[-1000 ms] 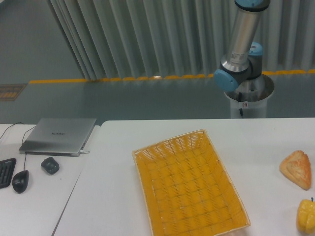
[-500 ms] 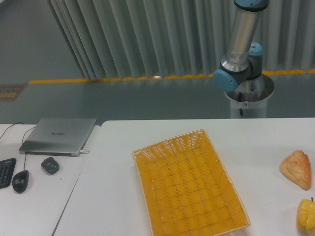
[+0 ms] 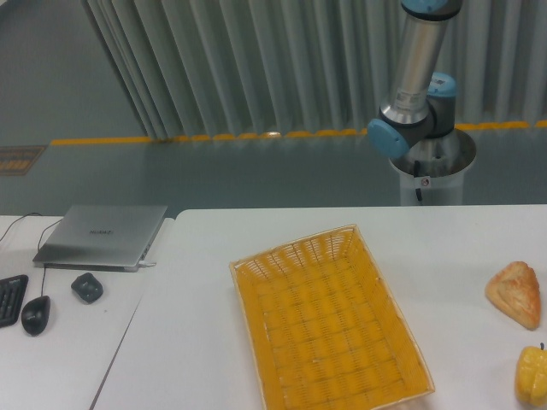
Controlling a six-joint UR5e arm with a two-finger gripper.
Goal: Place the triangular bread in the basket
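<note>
Crusty triangular bread (image 3: 515,293) beside woven wicker basket (image 3: 329,319), perhaps apart.

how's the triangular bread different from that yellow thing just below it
The triangular bread is orange-tan with a crusty surface; the yellow ridged object is bright yellow and smooth-looking. The bread is a rounded triangle, the yellow object blocky with vertical ridges. The bread shows whole; the yellow object is cut by the frame edge. Both lie on the white table, outside the basket.
</note>
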